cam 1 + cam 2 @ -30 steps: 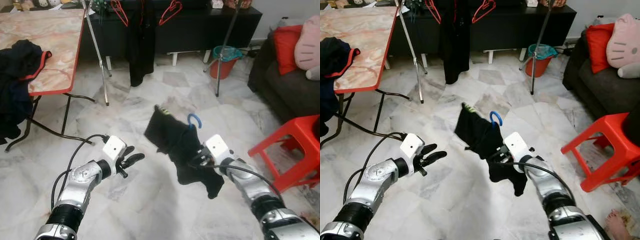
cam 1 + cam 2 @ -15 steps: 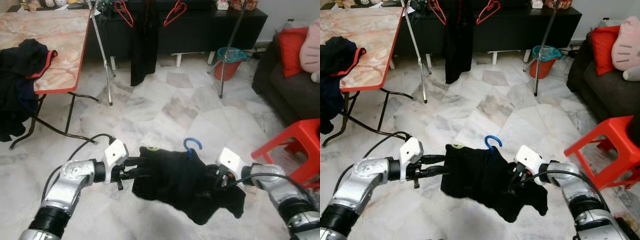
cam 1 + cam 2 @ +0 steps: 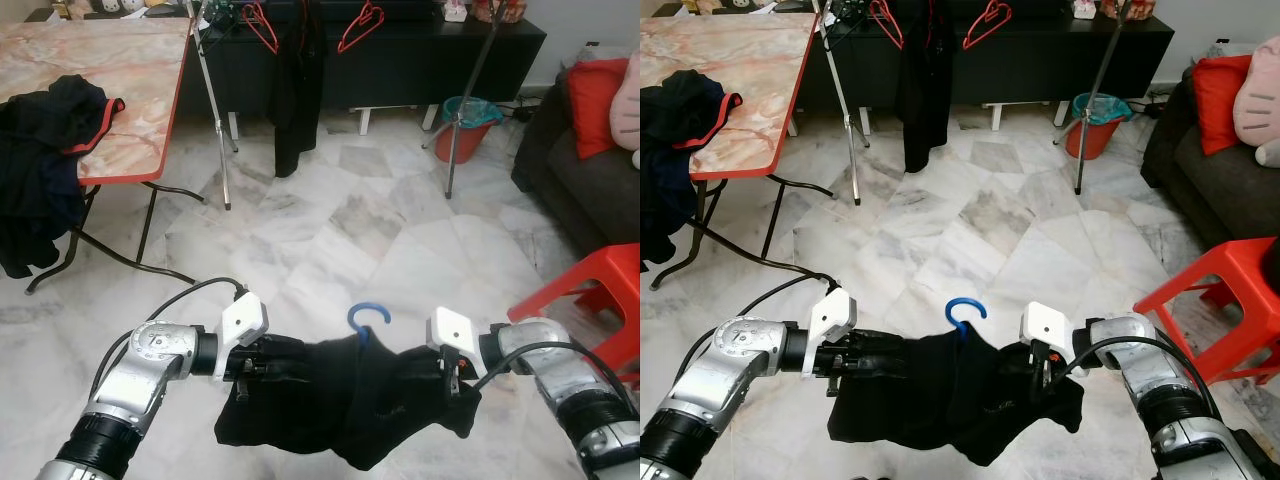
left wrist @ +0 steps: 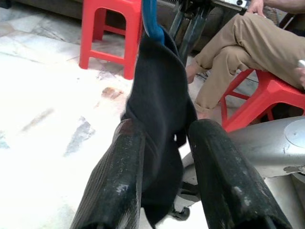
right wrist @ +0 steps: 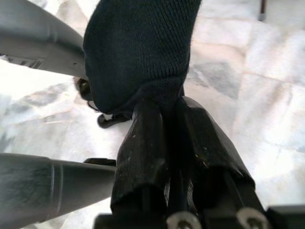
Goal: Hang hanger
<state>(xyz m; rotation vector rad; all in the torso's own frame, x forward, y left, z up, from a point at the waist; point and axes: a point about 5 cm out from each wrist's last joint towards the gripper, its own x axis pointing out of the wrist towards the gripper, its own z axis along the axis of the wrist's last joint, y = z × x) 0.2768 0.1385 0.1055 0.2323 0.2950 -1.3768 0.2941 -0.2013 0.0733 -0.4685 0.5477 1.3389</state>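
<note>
left gripper (image 3: 262, 357): fingers open around the black garment (image 3: 340, 405) at 1 end
right gripper (image 3: 456, 375): fingers clamped on its other end
hanger (image 3: 366, 321): blue hook poking up mid-garment, low over the floor
tip: lift level; aim hook at the rack (image 3: 215, 95) ahead

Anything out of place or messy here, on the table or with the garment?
Dark clothes lie heaped on the table edge, spilling over its side. The black garment sags bunched on the blue hanger, stretched between the left end effector and the right end effector.
</note>
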